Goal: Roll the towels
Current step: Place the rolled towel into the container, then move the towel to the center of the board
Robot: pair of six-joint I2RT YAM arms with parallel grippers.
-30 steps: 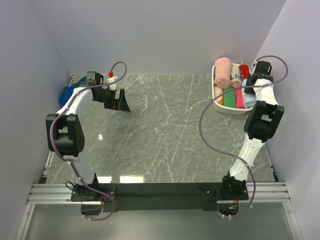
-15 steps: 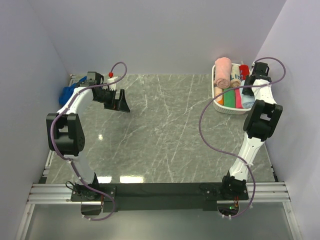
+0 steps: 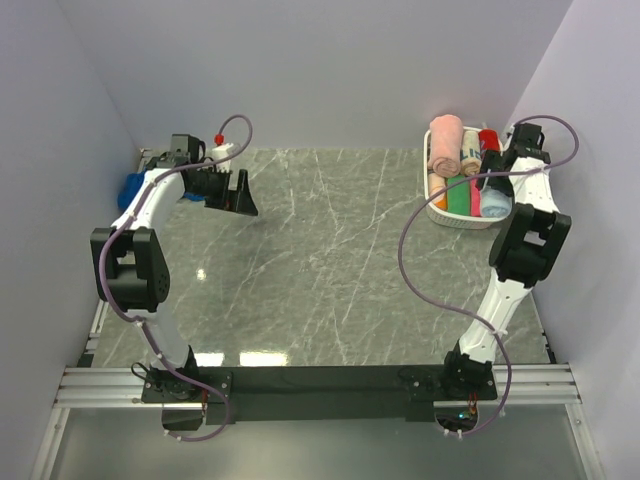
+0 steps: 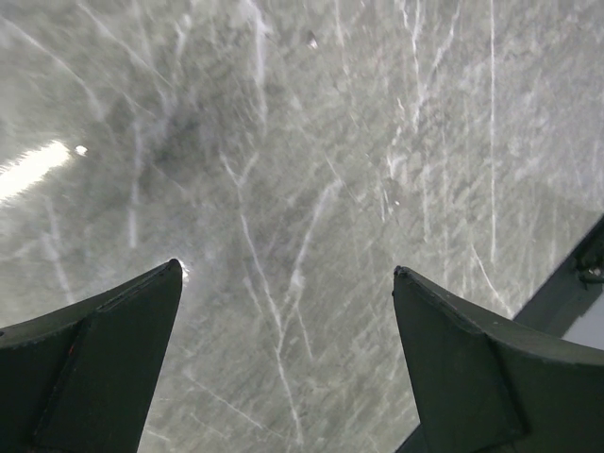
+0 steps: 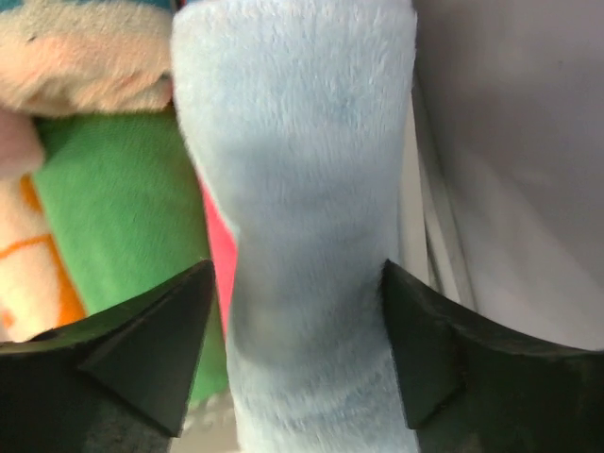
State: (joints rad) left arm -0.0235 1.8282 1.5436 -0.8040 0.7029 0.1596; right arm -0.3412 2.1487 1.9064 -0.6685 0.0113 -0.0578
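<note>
The pale sky blue towel (image 5: 302, 189), rolled up, lies in the white basket (image 3: 465, 222) at the far right, along its right side (image 3: 495, 206). My right gripper (image 5: 297, 274) hangs over it, open; its fingers straddle the roll and red and green cloth shows in the gap by the left finger. The deep royal blue towel (image 3: 130, 187) lies bunched at the table's far left edge, behind the left arm. My left gripper (image 3: 238, 196) hovers open over bare marble (image 4: 288, 274), nothing between its fingers.
The basket also holds a pink roll (image 3: 445, 145), a green towel (image 3: 457, 196), a red one (image 3: 487, 138) and an orange-patterned one. Walls stand close on the left, back and right. The marble table (image 3: 330, 260) spreads between the arms.
The right gripper has opened and let go of the pale blue roll, which now rests in the basket. The left gripper shifted slightly back and left, still open.
</note>
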